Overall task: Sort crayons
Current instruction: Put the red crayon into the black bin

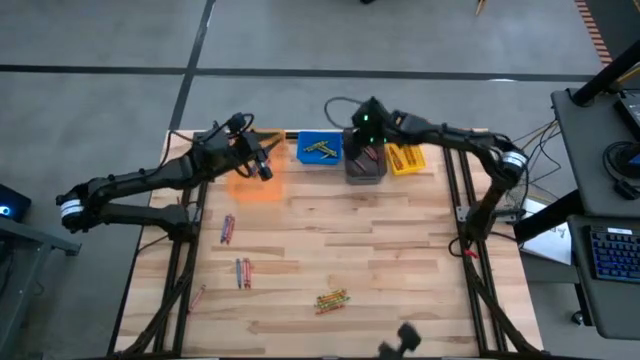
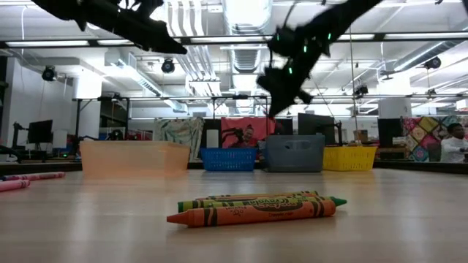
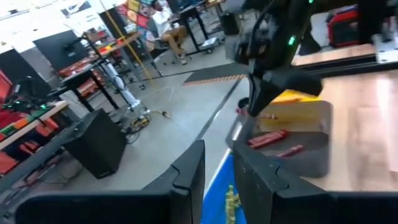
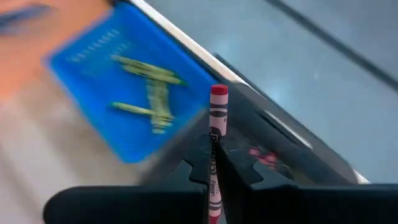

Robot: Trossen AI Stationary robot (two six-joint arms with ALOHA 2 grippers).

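My right gripper (image 1: 366, 133) hovers over the grey bin (image 1: 365, 164) at the table's far edge, shut on a red crayon (image 4: 217, 121). Red crayons (image 3: 268, 138) lie in that grey bin. The blue bin (image 4: 124, 93) beside it holds green-yellow crayons (image 4: 152, 87). My left gripper (image 3: 217, 180) hangs above the orange bin (image 1: 258, 186), with a narrow gap between its fingers and nothing in it. Loose crayons lie on the table: red and blue ones (image 1: 243, 272), and green and orange ones (image 2: 256, 207). My right gripper pinches the red crayon between its two fingers, around the wrapped middle (image 4: 214, 152). The crayon lies along the fingers, and its red end (image 4: 218, 92) sticks out well past the fingertips. The fingers slant down from the table's right. The crayon is lifted clear above the bins.
A yellow bin (image 1: 405, 159) stands to the right of the grey one. More crayons lie near the left side (image 1: 228, 228) and the left edge (image 1: 197, 296). The room with desks and people shows beyond the table's far edge.
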